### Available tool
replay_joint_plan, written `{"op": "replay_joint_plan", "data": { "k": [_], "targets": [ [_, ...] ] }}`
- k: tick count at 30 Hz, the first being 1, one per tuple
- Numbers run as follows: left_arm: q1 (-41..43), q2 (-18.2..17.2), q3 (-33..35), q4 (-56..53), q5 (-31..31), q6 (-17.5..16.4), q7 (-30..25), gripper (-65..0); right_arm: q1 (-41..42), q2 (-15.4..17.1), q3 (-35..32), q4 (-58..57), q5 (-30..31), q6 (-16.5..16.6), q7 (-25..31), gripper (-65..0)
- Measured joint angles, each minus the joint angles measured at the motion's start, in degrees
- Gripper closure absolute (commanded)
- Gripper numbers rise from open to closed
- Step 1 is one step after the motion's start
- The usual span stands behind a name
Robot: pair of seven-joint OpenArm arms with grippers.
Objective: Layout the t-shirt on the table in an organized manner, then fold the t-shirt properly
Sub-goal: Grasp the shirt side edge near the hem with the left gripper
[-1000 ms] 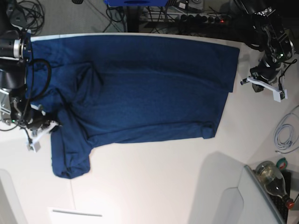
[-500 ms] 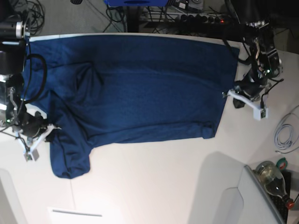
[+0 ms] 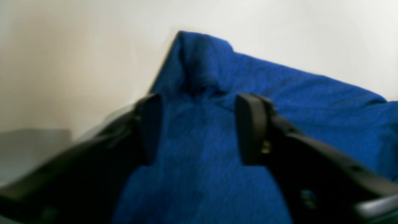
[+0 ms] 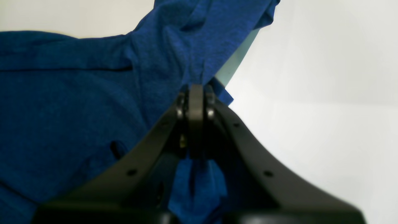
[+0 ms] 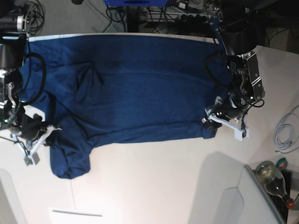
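The dark blue t-shirt (image 5: 140, 88) lies spread across the white table (image 5: 154, 182), with one sleeve (image 5: 70, 158) hanging toward the front left. My left gripper (image 5: 212, 119) hovers over the folded hem corner at the shirt's lower right. In the left wrist view that gripper (image 3: 200, 124) is open, its fingers (image 3: 252, 130) apart with blue cloth (image 3: 202, 174) below and between them. My right gripper (image 5: 46, 132) is at the shirt's left edge by the sleeve. In the right wrist view it (image 4: 196, 93) is shut on a pinch of the t-shirt (image 4: 77, 102).
A white cable (image 5: 285, 133) lies at the table's right edge, with a glass bottle (image 5: 273, 179) beyond the front right corner. A pale grey bin (image 5: 233, 196) stands at the front right. A white sheet (image 5: 74, 215) lies at the front left. Cables and a power strip (image 5: 201, 18) lie behind the table.
My left arm has swung in from the table's right side to the shirt's lower right hem corner and opened its jaws. The right gripper has shifted slightly forward at the sleeve.
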Motion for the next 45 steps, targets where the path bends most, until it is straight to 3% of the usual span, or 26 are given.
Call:
{"op": "replay_joint_plan", "data": {
  "k": [7,14,16,20,21,23,24,26,31,36,42,43,45],
  "targets": [
    [-5.5,-0.1,0.4,-4.1,0.3,0.7,-0.2,-44.1,0.0,-0.1,0.0,0.0,0.0,0.0,0.0,0.0],
    [-12.6,-0.5,0.9,-13.6,0.6,9.5,-0.2,-44.1,0.0,-0.1,0.0,0.0,0.1,0.0,0.0,0.0],
    [-14.9,-0.8,4.6,-16.6,0.8,11.2,-0.6,-43.9,0.0,-0.1,0.0,0.0,0.0,0.0,0.0,0.0],
    [-17.2,0.0,12.1,-20.2,0.1,11.6,-2.3,-43.9,0.0,-0.4,0.0,0.0,0.0,0.0,0.0,0.0],
    [-17.2,0.2,13.4,-20.7,-0.5,12.9,-3.2,-43.8,-0.1,-0.4,0.0,0.0,0.0,0.0,0.0,0.0],
    [-17.1,0.4,15.0,-22.0,-0.5,19.4,-4.3,-43.8,-0.2,-0.3,0.0,0.0,0.0,0.0,0.0,0.0],
    [-16.7,0.2,15.0,-22.3,-0.2,21.0,-4.6,-42.5,-0.3,-0.2,0.0,0.0,0.0,0.0,0.0,0.0],
    [-16.3,-0.4,15.0,-22.3,-0.5,21.1,-5.8,-34.4,-0.7,-0.2,0.0,0.0,0.0,0.0,0.0,0.0],
    [-16.5,-0.3,14.6,-22.3,-0.2,21.6,-5.7,0.0,-0.9,-0.2,0.0,-0.1,0.0,0.0,0.0,0.0],
    [-16.6,-0.7,14.6,-23.2,-0.1,21.7,-5.8,0.0,-0.9,-0.2,0.0,-0.1,0.0,0.0,0.0,0.0],
    [-16.4,-0.4,14.6,-21.4,-0.5,28.3,-4.9,0.0,-0.9,-0.2,0.0,-0.1,0.0,0.0,0.0,0.0],
    [-16.2,-0.4,14.8,-19.5,-0.2,28.8,-3.9,-1.5,-0.9,-0.2,0.0,-0.1,0.0,0.0,0.0,0.0],
    [-15.9,-0.5,14.9,-15.7,-0.3,29.7,-1.2,-16.5,-0.9,-0.3,0.0,-0.1,0.0,0.0,0.0,0.0]
  ]
}}
